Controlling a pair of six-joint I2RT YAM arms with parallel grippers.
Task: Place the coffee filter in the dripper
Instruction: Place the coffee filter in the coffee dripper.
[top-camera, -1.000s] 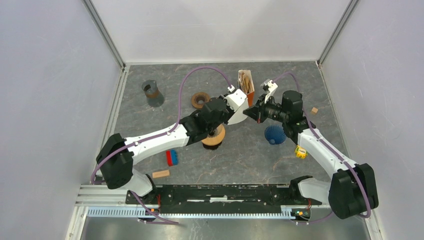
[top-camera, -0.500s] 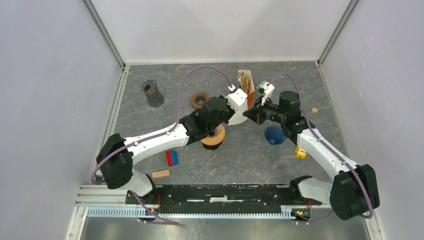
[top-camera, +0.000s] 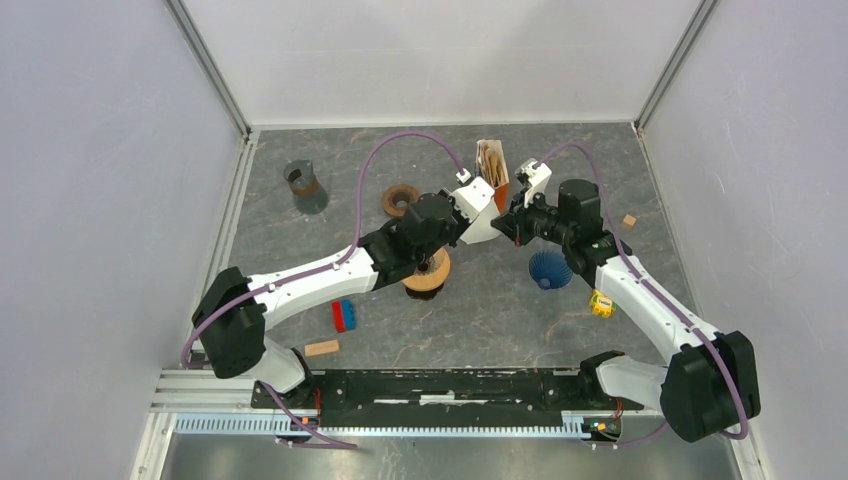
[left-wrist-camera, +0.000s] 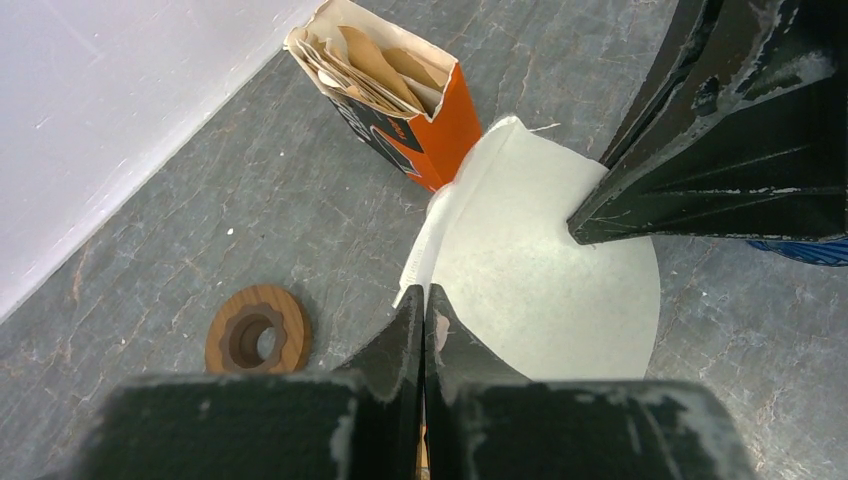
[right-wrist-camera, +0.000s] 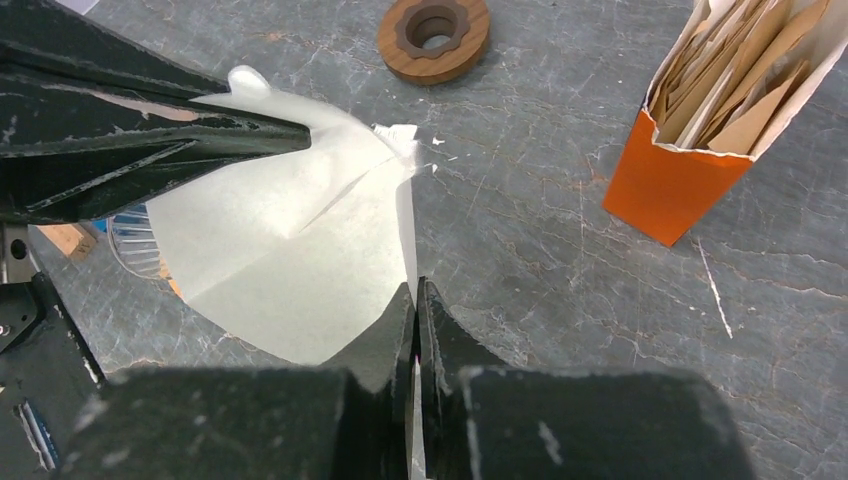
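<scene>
A white paper coffee filter (top-camera: 483, 228) hangs above the table between both grippers. It also shows in the left wrist view (left-wrist-camera: 540, 270) and the right wrist view (right-wrist-camera: 290, 230). My left gripper (top-camera: 474, 212) (left-wrist-camera: 424, 296) is shut on its left edge. My right gripper (top-camera: 505, 226) (right-wrist-camera: 416, 290) is shut on its opposite edge. A ribbed dripper with an orange-brown collar (top-camera: 427, 276) sits under the left arm, partly hidden; its ribs show in the right wrist view (right-wrist-camera: 135, 245). A blue ribbed cone (top-camera: 549, 268) stands below the right wrist.
An orange box of brown filters (top-camera: 493, 166) (left-wrist-camera: 400, 110) (right-wrist-camera: 700, 130) stands just behind the grippers. A wooden ring (top-camera: 401, 200) lies left of it. A dark cup (top-camera: 300, 180), a blue-red block (top-camera: 344, 314), a wooden block (top-camera: 321, 348), a yellow cube (top-camera: 601, 303) and a small wooden cube (top-camera: 628, 221) lie around.
My right gripper has shifted slightly left and toward the back, keeping its hold on the filter. The left arm has barely moved.
</scene>
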